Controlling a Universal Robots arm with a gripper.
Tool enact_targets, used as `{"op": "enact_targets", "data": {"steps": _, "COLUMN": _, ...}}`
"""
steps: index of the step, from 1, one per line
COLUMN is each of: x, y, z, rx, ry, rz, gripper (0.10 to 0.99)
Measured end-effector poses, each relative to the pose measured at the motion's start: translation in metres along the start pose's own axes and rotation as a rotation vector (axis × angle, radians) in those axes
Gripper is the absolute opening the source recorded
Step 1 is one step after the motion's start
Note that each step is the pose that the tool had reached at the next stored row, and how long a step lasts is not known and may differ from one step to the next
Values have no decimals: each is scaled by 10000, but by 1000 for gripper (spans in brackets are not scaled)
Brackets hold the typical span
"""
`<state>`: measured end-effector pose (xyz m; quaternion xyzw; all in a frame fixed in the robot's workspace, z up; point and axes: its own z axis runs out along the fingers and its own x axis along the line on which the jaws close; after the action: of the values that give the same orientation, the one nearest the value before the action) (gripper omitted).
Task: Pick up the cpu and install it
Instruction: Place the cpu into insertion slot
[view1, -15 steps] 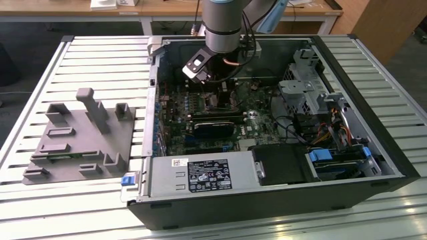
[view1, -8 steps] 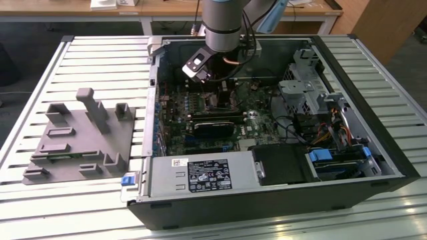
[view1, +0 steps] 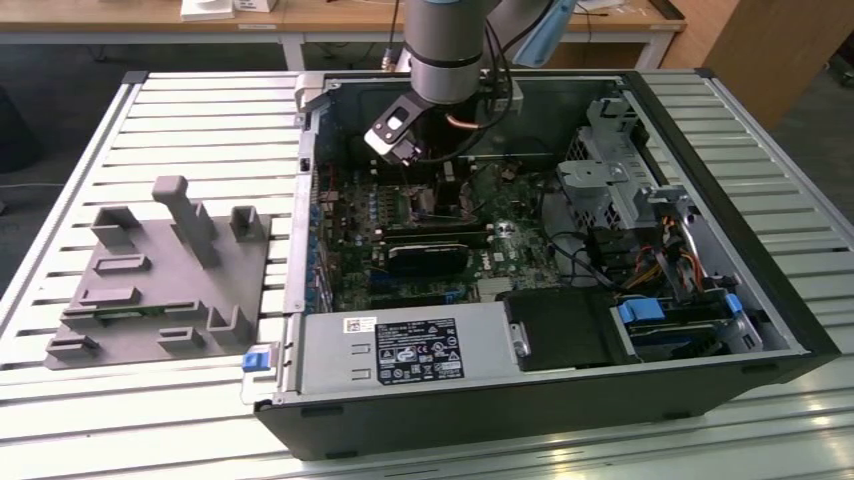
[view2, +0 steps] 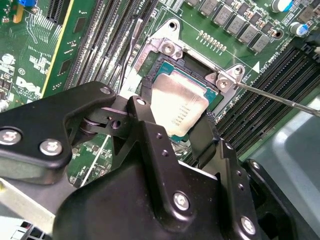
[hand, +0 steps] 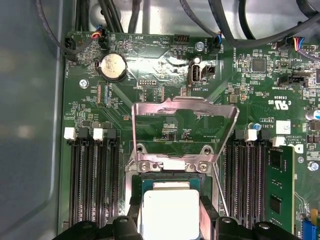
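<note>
Gripper (view2: 176, 114) clamped on cpu (view2: 179, 104) | cpu between its fingers (view2: 204, 139), at open socket (view2: 168, 64)

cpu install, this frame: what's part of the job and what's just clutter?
In the job: small silvery square cpu, black gripper shut on it, dark socket with open metal frame.
Lying about: grey plastic tray, long black card, round silver coin cell.

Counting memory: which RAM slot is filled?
The outermost one on the socket lever side: a green module stands in it; the other slots are bare black.
</note>
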<state>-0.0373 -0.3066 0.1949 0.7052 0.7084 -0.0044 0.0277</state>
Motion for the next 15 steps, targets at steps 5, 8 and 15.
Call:
{"op": "enact_targets", "data": {"steps": 5, "x": 0, "y": -1, "z": 15, "rx": 2, "ry": -21, "rz": 3, "gripper": 537}}
{"op": "enact_targets", "data": {"steps": 8, "x": 0, "y": 0, "z": 16, "rx": 1, "ry": -32, "rz": 4, "gripper": 537}}
{"op": "enact_targets", "data": {"steps": 15, "x": 0, "y": 0, "z": 16, "rx": 1, "ry": -92, "rz": 7, "gripper": 537}}
